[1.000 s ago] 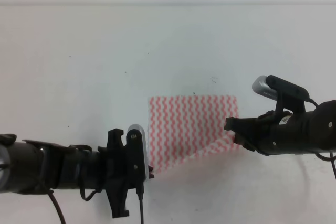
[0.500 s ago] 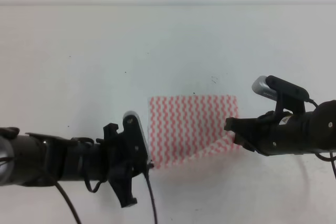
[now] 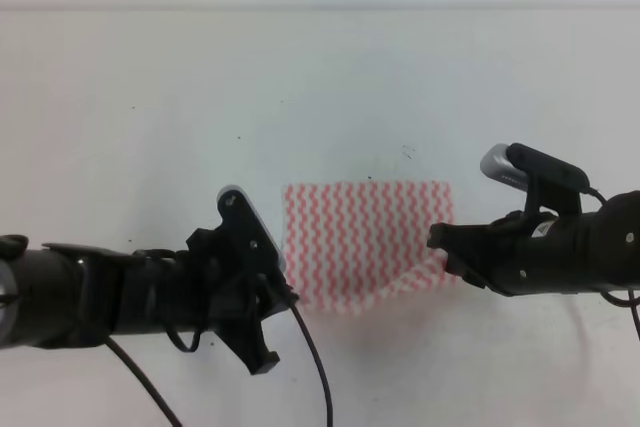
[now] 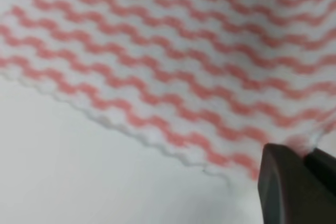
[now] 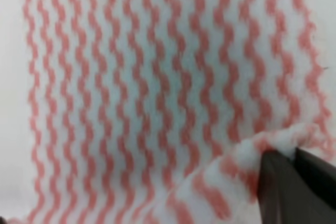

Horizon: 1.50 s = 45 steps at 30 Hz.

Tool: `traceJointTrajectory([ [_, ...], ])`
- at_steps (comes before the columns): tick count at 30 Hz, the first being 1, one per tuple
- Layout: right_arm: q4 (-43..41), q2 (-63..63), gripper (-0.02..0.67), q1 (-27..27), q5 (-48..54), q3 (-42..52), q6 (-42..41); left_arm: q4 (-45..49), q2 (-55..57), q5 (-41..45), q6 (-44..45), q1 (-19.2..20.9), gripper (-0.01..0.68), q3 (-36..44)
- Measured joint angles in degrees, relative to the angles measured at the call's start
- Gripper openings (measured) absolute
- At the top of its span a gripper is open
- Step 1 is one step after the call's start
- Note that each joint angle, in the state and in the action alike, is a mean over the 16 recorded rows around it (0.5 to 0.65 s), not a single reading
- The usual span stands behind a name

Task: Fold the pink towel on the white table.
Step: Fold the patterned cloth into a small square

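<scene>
The pink towel (image 3: 365, 237) lies on the white table (image 3: 150, 97) at centre, its near edge raised off the surface. My left gripper (image 3: 284, 295) is at the towel's near-left corner and my right gripper (image 3: 440, 247) is at its near-right corner. In the left wrist view the dark fingers (image 4: 286, 192) are shut on a corner of the pink towel (image 4: 173, 61), with white table (image 4: 63, 166) below. In the right wrist view the fingers (image 5: 275, 179) pinch a lifted, folded-over corner of the pink towel (image 5: 157, 87).
A black cable (image 3: 318, 372) hangs from the left wrist over the table's near side. Small dark specks (image 3: 408, 152) mark the surface behind the towel. The table's far edge (image 3: 320, 9) runs across the top.
My left wrist has rolled and shifted slightly away and to the right, carrying the towel's near-left corner inward. The right arm has stayed still.
</scene>
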Motion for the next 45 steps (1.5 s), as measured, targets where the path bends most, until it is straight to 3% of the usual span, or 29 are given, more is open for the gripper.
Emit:
traceJointTrajectory([
  [16,0.1,0.2,-0.016,0.0,-1.3,-3.5,0.0,0.0,1.4,-5.9,-10.3,0.0,-0.003,-7.8],
  [45,-0.6,6.8,-0.016,-2.0,-2.8,-9.0,0.0,0.0,9.2,-10.6,-13.2,0.1,-0.004,-16.1],
])
